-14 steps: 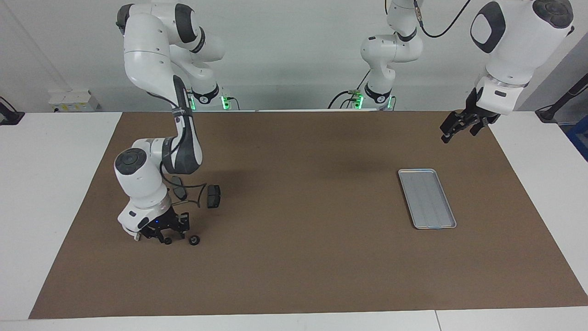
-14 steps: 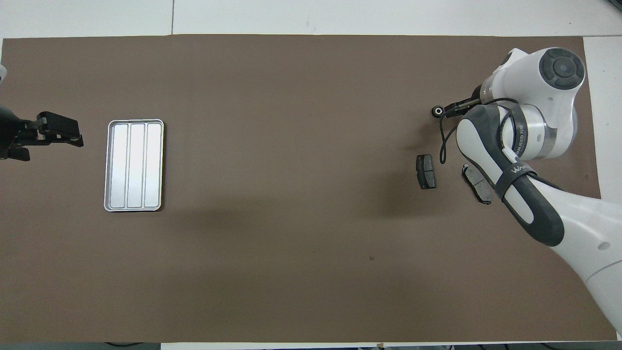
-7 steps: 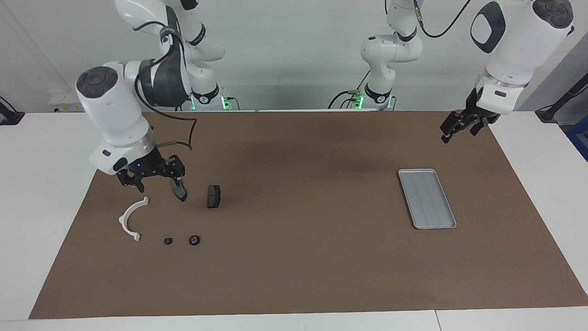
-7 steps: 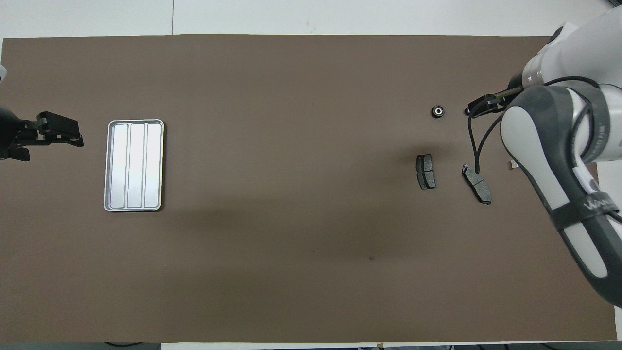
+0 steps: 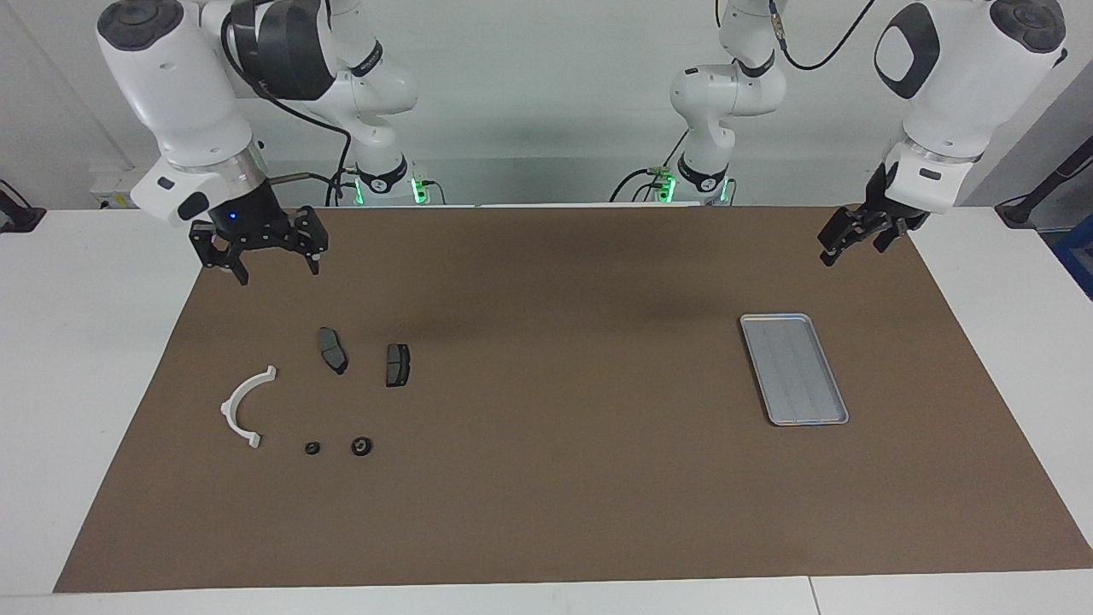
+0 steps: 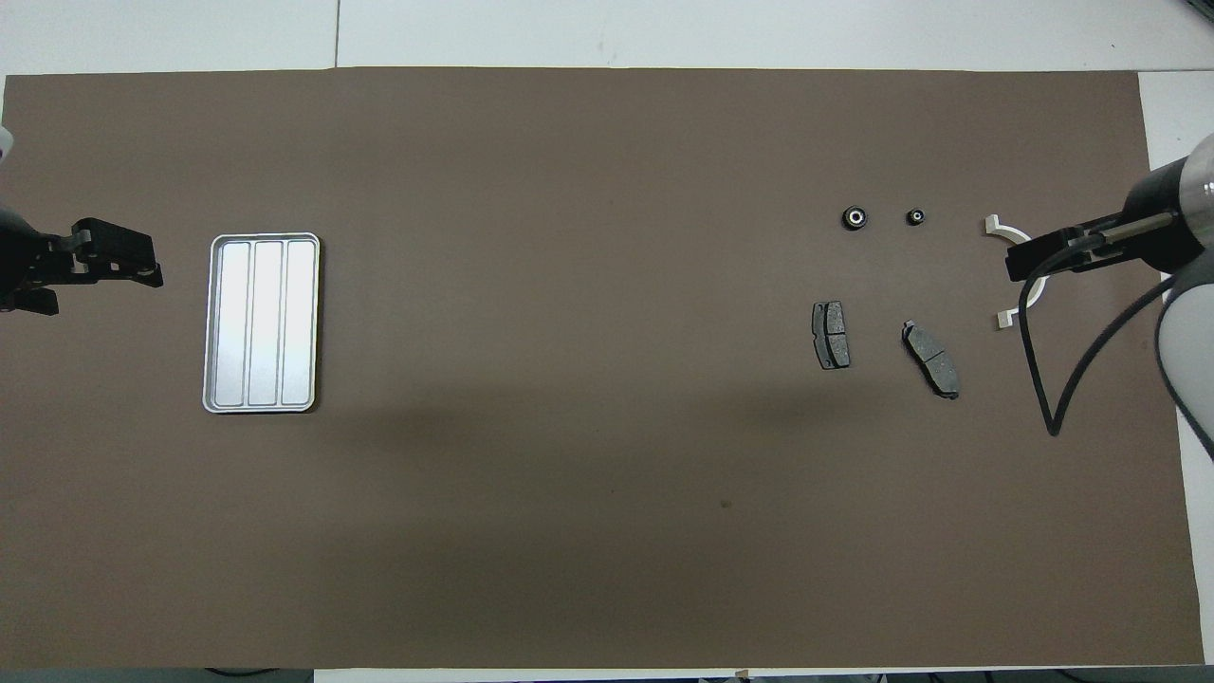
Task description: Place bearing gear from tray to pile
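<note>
The bearing gear (image 5: 361, 445) (a small black ring with a pale centre) is seen lying flat on the worktop (image 5: 546, 512), beside a smaller black ring (image 5: 312, 448) near the white bracket (image 5: 243, 406). The silver ridged tray (image 5: 794, 369) holds nothing. The right pincer (image 5: 260, 256) is raised, released and empty. The left pincer (image 5: 858, 235) is held open above the worktop's edge.

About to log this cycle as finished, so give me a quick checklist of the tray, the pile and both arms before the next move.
1. Tray holds no parts: ok.
2. Two bearing gears lie on the mat with the pile, beside the white bracket: ok.
3. Two brake pads lie flat, apart: ok.
4. Right gripper raised, jaws open, holding nothing: ok.
5. Left gripper waits near the tray, holding nothing: ok.
</note>
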